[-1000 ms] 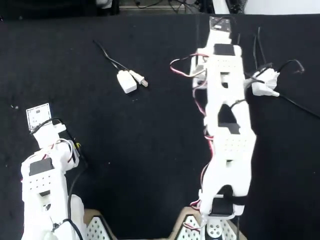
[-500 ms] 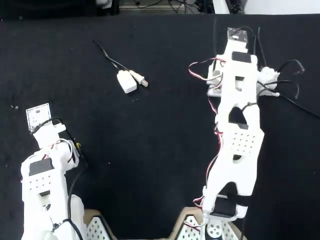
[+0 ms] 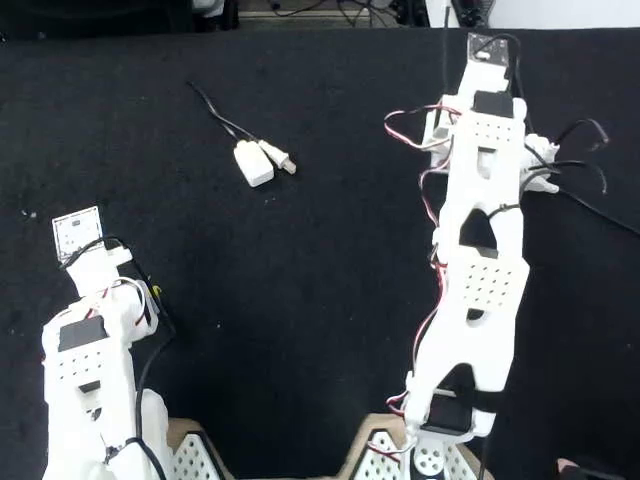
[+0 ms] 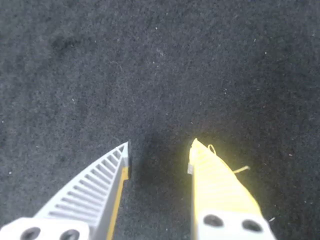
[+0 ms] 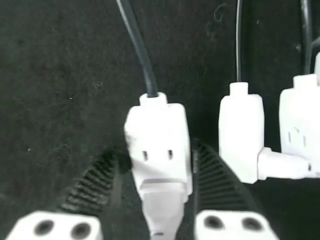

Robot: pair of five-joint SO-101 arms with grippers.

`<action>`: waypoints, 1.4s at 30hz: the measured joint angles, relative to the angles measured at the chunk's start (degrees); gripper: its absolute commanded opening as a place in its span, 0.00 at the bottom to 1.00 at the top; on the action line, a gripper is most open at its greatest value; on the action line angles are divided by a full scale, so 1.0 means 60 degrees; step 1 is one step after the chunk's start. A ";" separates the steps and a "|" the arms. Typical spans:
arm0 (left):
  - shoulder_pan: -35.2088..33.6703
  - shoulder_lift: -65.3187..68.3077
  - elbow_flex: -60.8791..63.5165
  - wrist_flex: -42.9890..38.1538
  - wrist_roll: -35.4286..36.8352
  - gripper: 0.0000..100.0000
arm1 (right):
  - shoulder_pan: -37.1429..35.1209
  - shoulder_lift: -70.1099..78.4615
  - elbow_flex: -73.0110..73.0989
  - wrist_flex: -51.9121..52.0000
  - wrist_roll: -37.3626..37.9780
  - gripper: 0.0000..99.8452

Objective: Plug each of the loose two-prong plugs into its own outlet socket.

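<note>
Right arm [image 3: 480,270] outstretched, gripper [image 5: 156,150] around outlet socket [image 5: 157,125]

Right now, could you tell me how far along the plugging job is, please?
Done: one plug looks plugged in; the loose plug lies beside its socket, prongs bare. In hand: the right gripper straddles a white socket at the far right. Left: the loose plug needs seating; the left gripper is open over black cloth.
</note>
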 measured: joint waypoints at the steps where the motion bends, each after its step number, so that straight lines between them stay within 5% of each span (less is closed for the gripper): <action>1: 0.0000 0.0000 0.0000 0.0000 0.0000 0.21 | 0.0000 0.0000 -0.0029 0.0029 0.0000 0.17; 16: 0.0000 0.0000 0.0000 0.0000 0.0000 0.21 | 0.0220 0.0000 -0.2139 0.0557 -0.0571 0.17; 27: 0.0000 0.0000 0.0147 0.0000 0.0000 0.21 | -0.1099 0.0000 -0.6491 0.2842 -0.0571 0.17; 42: -0.0015 0.0000 0.0147 0.0000 0.0000 0.21 | -0.2051 -0.0015 -0.7341 0.4073 -0.0571 0.17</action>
